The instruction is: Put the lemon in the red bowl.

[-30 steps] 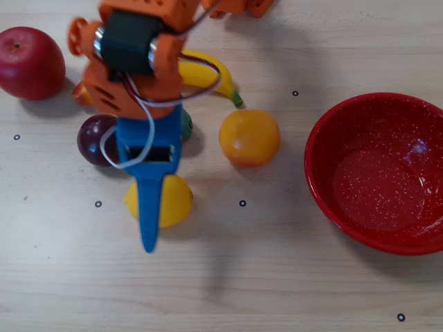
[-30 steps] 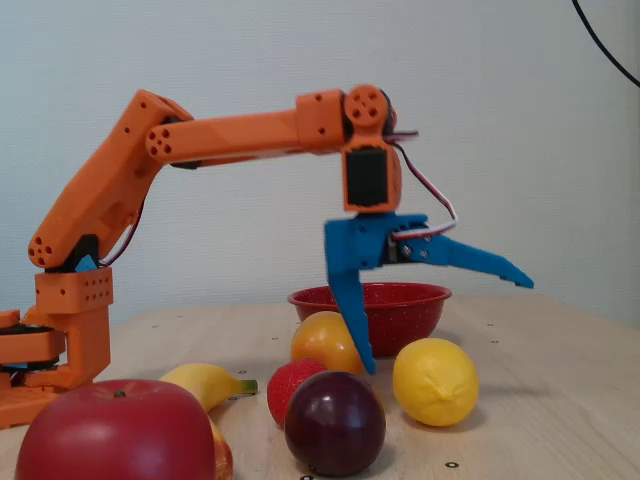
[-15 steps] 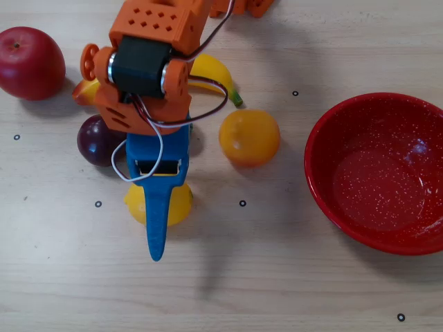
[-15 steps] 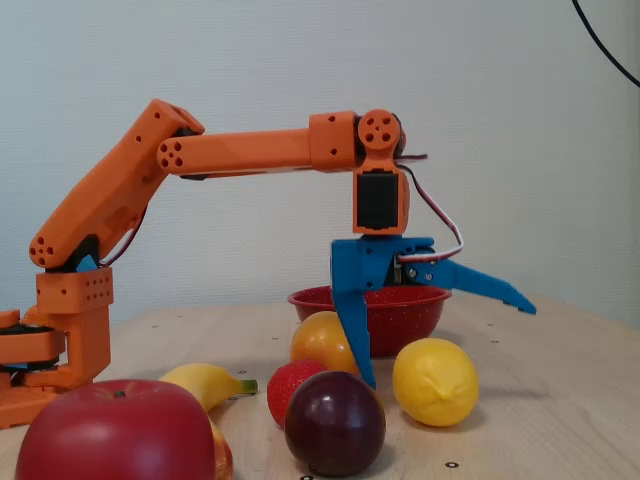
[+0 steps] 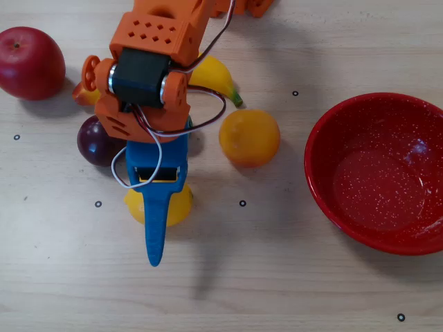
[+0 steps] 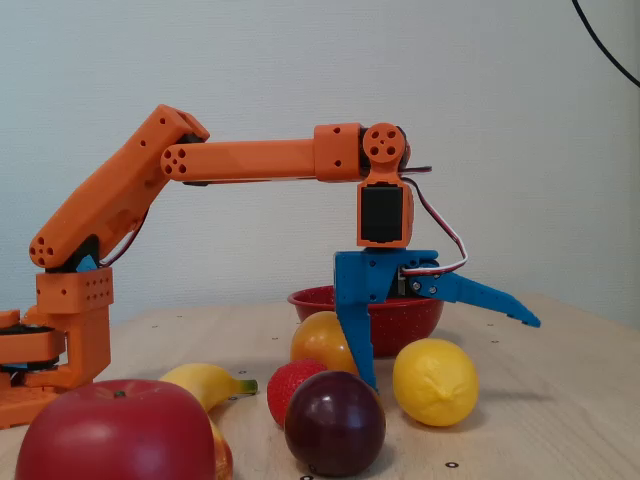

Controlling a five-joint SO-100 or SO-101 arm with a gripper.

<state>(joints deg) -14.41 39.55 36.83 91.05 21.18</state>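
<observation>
The blue claw (image 6: 448,353) is spread wide and holds nothing. One finger points down beside the lemon (image 6: 435,381), the other sticks out above it. The lemon sits on the table (image 5: 291,277), partly hidden under the claw in the overhead view (image 5: 181,205). Near it are a plum (image 6: 334,422), a strawberry (image 6: 293,385), an orange (image 5: 249,137), a banana (image 5: 216,75) and an apple (image 5: 30,62). The red bowl (image 5: 325,180) is empty, well apart to the right in the overhead view.
</observation>
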